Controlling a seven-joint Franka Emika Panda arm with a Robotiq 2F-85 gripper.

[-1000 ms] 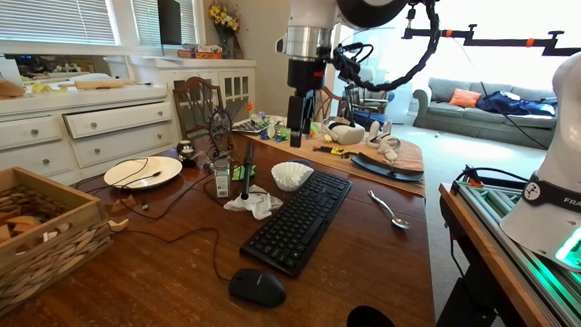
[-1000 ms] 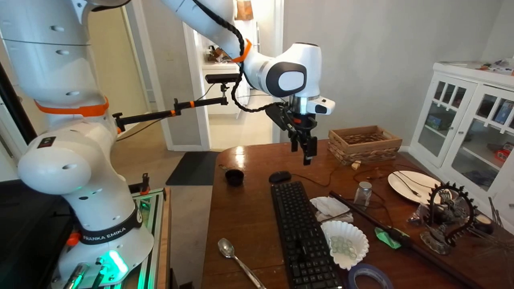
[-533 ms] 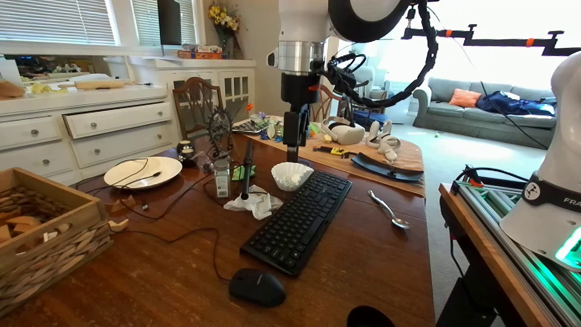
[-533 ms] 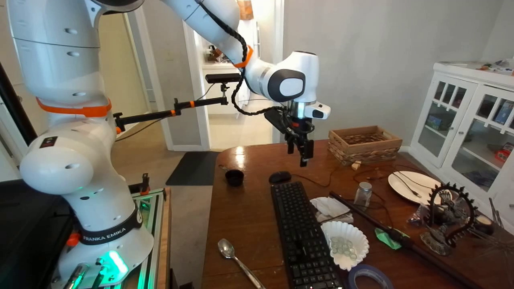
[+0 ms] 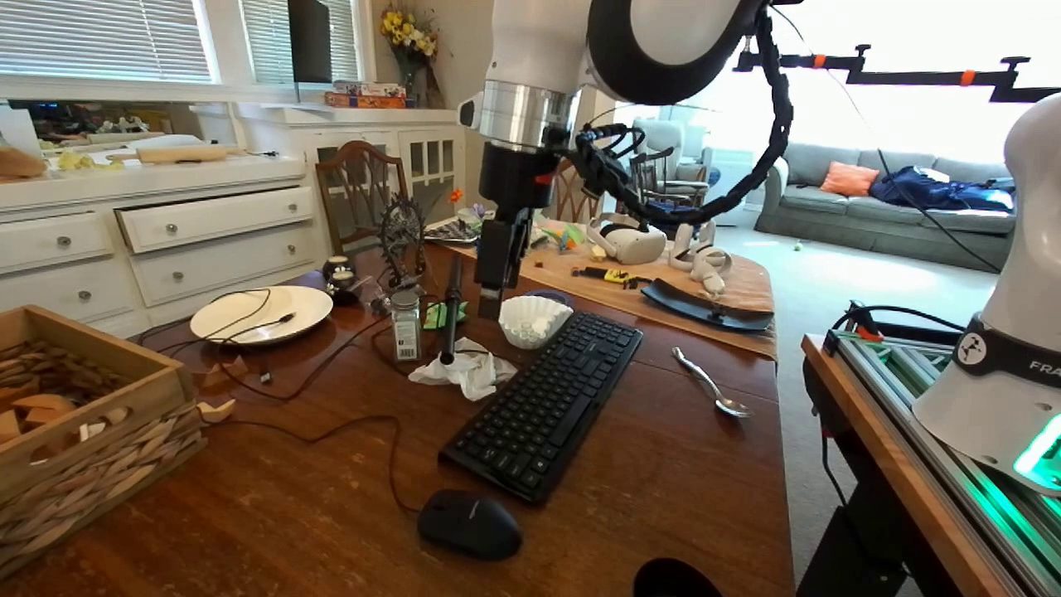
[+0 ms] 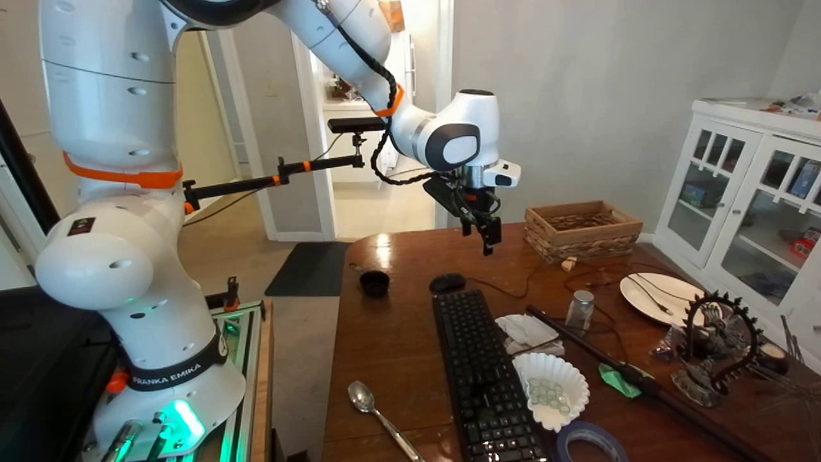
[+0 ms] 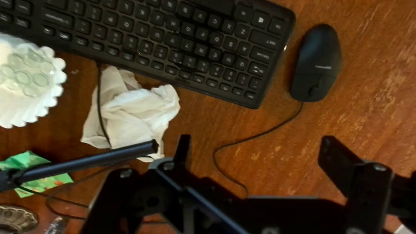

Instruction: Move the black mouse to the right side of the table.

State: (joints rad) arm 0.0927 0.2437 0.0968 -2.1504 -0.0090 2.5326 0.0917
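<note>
The black mouse (image 7: 316, 63) lies at the upper right of my wrist view, on the table (image 7: 386, 107), just beside the short end of the keyboard (image 7: 195, 42). My gripper (image 7: 256, 142) is spread wide and holds nothing; only the mouse's cable (image 7: 256, 136) shows across the gap.

In an exterior view, against a second ago, my wrist (image 5: 530, 116) sits lower and farther left, tipped so that the fingers (image 5: 497, 261) point away from my base (image 5: 986, 356). The mouse has not shifted. I take this as lining up for the pick, with all the carrying yet to come.

In an exterior view, my arm (image 6: 410, 128) reaches out over the table, wrist bent down, fingers slanting toward the wicker basket (image 6: 580, 234) and hanging above the wood. I judge I should get over the mouse, straighten, then lower to straddle its rounded back; the trailing cable could drag.
</note>
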